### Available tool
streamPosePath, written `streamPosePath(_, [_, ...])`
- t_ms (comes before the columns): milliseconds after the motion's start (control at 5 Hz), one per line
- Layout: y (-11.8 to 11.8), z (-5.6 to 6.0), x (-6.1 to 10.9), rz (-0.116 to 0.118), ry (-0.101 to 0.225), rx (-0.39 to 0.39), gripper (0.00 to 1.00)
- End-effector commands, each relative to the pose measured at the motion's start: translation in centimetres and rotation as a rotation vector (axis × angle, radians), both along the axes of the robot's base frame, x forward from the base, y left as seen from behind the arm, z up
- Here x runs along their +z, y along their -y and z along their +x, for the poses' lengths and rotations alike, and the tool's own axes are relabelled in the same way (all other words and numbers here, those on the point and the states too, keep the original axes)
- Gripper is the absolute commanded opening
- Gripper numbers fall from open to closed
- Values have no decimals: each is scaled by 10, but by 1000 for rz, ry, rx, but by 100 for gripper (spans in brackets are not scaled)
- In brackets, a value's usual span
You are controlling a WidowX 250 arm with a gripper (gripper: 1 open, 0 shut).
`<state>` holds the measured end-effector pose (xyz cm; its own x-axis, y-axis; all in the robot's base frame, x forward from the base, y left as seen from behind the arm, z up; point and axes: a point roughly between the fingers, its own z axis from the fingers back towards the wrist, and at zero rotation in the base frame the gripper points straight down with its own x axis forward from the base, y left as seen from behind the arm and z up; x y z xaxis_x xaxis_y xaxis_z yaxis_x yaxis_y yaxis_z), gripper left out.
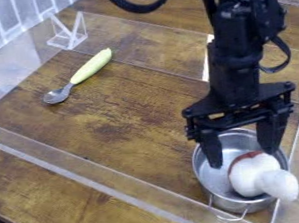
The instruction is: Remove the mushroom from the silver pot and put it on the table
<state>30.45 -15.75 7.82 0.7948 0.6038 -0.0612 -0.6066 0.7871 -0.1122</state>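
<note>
A black robot arm hangs its pincer (245, 146) straight down over the silver pot (235, 171) at the near right corner of the table (125, 111). The two fingers (214, 149) stand wide apart, holding nothing, their tips straddling the pot's far rim; whether either tip touches the steel cannot be told. The mushroom (264, 181) sits inside the pot, leaning toward its near right side, its whitish stem sticking out over the rim and a reddish-brown patch showing at the top. It lies just below and in front of the spread fingers, apart from them.

The pot sits tight in a corner: clear acrylic panels (114, 193) run along the table's near edge and up the right side, close by the pot's handles. To the left the brown planks lie open across the middle of the table. A yellow-handled spoon (77, 76) rests well apart at the far left, bowl toward the viewer.
</note>
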Motion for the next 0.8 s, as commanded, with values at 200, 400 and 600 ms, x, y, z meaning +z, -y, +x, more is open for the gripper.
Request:
streamPosePath(200, [-9, 14, 7, -21, 47, 56, 100])
streamPosePath(400, [-12, 18, 9, -31, 55, 82, 100])
streamPosePath(600, [-12, 21, 6, -29, 59, 80, 100])
